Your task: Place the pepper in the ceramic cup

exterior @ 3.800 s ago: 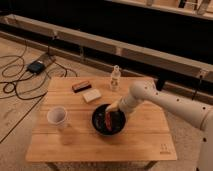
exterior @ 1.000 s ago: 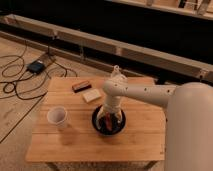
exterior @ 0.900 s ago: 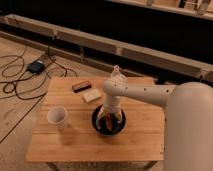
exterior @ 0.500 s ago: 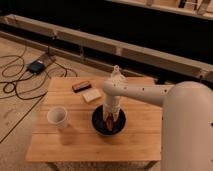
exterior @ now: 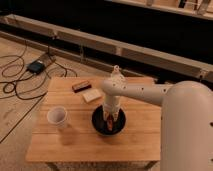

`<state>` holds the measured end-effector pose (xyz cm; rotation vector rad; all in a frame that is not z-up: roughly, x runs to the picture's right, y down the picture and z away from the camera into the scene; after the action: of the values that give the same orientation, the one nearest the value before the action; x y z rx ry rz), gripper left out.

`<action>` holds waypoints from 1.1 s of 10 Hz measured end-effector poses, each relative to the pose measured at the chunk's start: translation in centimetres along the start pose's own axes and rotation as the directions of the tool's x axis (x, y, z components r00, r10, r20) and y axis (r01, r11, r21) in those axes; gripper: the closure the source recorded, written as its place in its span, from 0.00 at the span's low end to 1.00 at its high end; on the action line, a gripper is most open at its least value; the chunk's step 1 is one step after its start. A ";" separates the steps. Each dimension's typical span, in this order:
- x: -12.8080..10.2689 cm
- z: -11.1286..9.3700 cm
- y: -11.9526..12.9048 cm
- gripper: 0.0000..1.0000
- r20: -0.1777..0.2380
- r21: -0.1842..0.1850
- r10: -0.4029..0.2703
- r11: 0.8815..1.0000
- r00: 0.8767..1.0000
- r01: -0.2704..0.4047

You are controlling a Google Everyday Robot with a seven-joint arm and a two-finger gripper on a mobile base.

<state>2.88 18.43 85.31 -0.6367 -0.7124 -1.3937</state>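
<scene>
The red-orange pepper (exterior: 107, 121) lies in the wide black bowl (exterior: 98, 124) near the middle of the wooden table (exterior: 75, 142). My gripper (exterior: 109, 118) points straight down into the bowl, right at the pepper. The white arm reaches in from the right and hides much of the bowl. The white ceramic cup (exterior: 57, 117) stands upright on the table's left side, about a hand's width left of the bowl.
A small clear bottle (exterior: 116, 73) stands at the table's back edge behind the arm. A dark flat object (exterior: 80, 86) and a pale block (exterior: 91, 95) lie at the back left. Cables and a black box (exterior: 36, 66) lie on the floor at the left.
The arm has shifted slightly over the bowl and the gripper has lowered into it onto the pepper. The cup and the other things have not moved.
</scene>
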 end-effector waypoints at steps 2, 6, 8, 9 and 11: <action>0.0 -1.3 -0.4 1.00 -0.027 0.000 -0.011 1.000 1.000 0.011; -0.8 -4.3 -2.1 1.00 -0.079 -0.016 -0.065 0.998 0.995 0.064; -1.4 -5.7 -3.8 1.00 -0.095 -0.025 -0.111 0.994 0.989 0.109; -1.7 -6.5 -4.8 1.00 -0.103 -0.029 -0.141 0.990 0.985 0.139; -2.2 -7.5 -6.6 1.00 -0.102 -0.037 -0.186 0.982 0.977 0.183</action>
<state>-3.30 13.61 78.70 -0.5243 -0.6831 -1.5984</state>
